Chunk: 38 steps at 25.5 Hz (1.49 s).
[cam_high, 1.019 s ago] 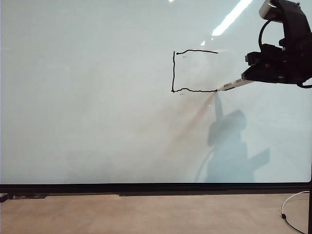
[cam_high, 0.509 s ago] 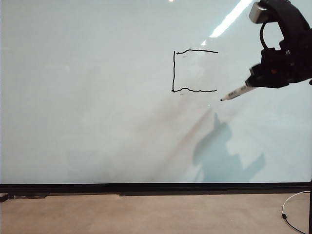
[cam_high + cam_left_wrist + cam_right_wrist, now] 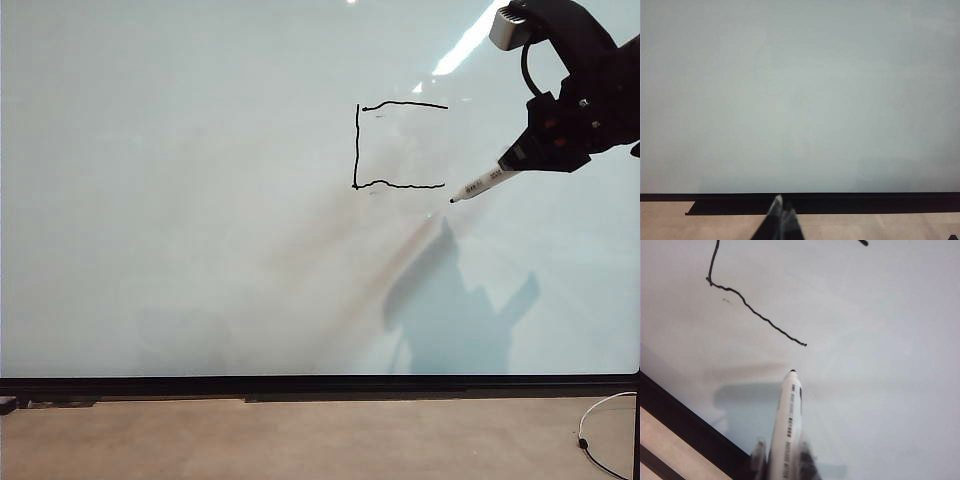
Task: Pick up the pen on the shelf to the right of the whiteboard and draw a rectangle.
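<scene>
The whiteboard [image 3: 200, 220] fills the exterior view. On it stands an open black outline of the rectangle [image 3: 357, 145], with top, left and bottom lines and no right side. My right gripper [image 3: 515, 160] is shut on the pen [image 3: 483, 184], a white marker with dark lettering. Its black tip hangs just below and right of the bottom line's end, and its shadow falls well apart from it. In the right wrist view the pen [image 3: 788, 420] sticks out between the fingers of the right gripper [image 3: 785, 460] towards that line [image 3: 755, 312]. My left gripper [image 3: 782, 206] is shut and empty, low before the whiteboard [image 3: 790, 100]. The shelf is out of view.
A black frame edge [image 3: 320, 385] runs along the board's bottom, above a tan surface [image 3: 300, 440]. A thin white cable with a black plug [image 3: 590, 430] lies at the lower right beside a black upright [image 3: 636, 420].
The pen tip has left the right end of the bottom line and moved slightly down and right. The right gripper turned, so the pen slants more steeply.
</scene>
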Each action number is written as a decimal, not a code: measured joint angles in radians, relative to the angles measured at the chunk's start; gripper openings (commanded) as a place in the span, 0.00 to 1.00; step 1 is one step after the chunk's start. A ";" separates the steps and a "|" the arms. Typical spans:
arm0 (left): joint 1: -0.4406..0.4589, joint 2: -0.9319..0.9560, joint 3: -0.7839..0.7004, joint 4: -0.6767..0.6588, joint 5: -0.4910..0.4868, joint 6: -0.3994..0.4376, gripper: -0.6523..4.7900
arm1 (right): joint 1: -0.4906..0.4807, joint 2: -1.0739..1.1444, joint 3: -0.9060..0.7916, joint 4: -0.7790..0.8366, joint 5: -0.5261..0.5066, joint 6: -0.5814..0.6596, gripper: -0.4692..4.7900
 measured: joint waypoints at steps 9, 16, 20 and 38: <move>0.000 0.000 0.000 0.000 0.000 0.000 0.11 | 0.000 0.000 0.031 -0.002 -0.012 -0.030 0.08; 0.000 0.000 0.000 0.000 0.000 0.000 0.11 | 0.000 0.033 0.043 -0.001 -0.013 -0.033 0.08; 0.000 0.000 0.000 0.000 0.000 0.000 0.11 | 0.000 0.039 0.049 0.003 -0.013 -0.033 0.08; 0.000 0.000 0.000 0.000 0.000 0.000 0.11 | 0.001 0.042 0.061 0.023 -0.005 -0.036 0.08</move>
